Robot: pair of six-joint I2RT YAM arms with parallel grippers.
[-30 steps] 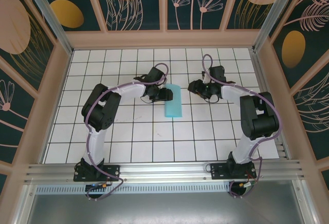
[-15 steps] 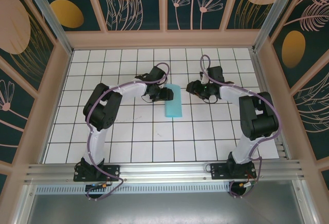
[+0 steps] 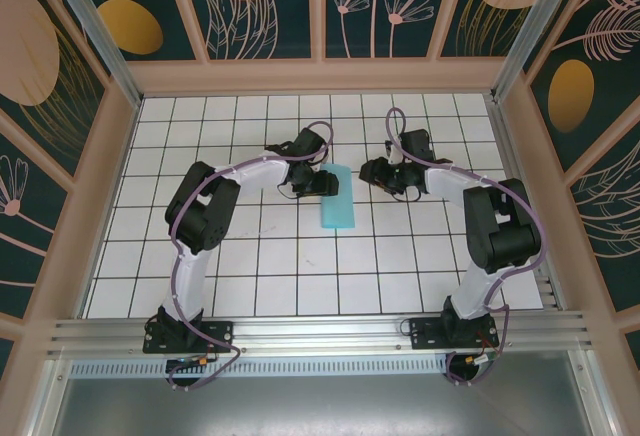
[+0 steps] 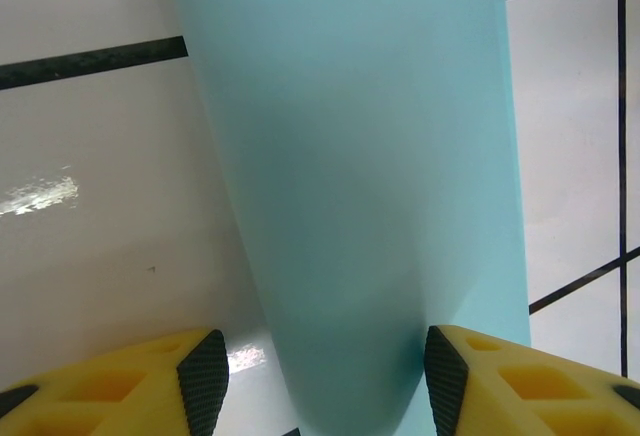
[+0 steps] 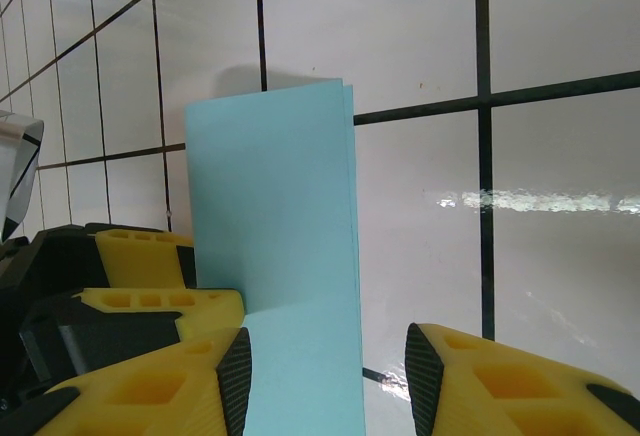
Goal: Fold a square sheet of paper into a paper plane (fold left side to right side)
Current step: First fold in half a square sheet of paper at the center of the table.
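The square sheet of paper (image 3: pixel 338 206) lies on the tiles folded in half, a tall light turquoise rectangle. My left gripper (image 3: pixel 326 185) is at its upper left edge, jaws open. In the left wrist view the paper (image 4: pixel 360 156) bulges in a rounded fold between the two fingertips (image 4: pixel 205 381) of the left gripper (image 4: pixel 325 381). My right gripper (image 3: pixel 370 171) hovers just right of the paper's top, open. In the right wrist view the paper (image 5: pixel 275 186) shows its doubled right edge, which runs down between that gripper's (image 5: pixel 328 381) open jaws. No paper plane shape shows.
The white gridded table (image 3: pixel 300 266) stretches round the paper, walled by wooden frames and patterned panels (image 3: pixel 260 6). In the right wrist view the left gripper's yellow fingers (image 5: pixel 150 306) sit against the paper's left side, close to my right fingers.
The right gripper has crept a little left toward the paper's top right edge. The left gripper and the paper have hardly moved.
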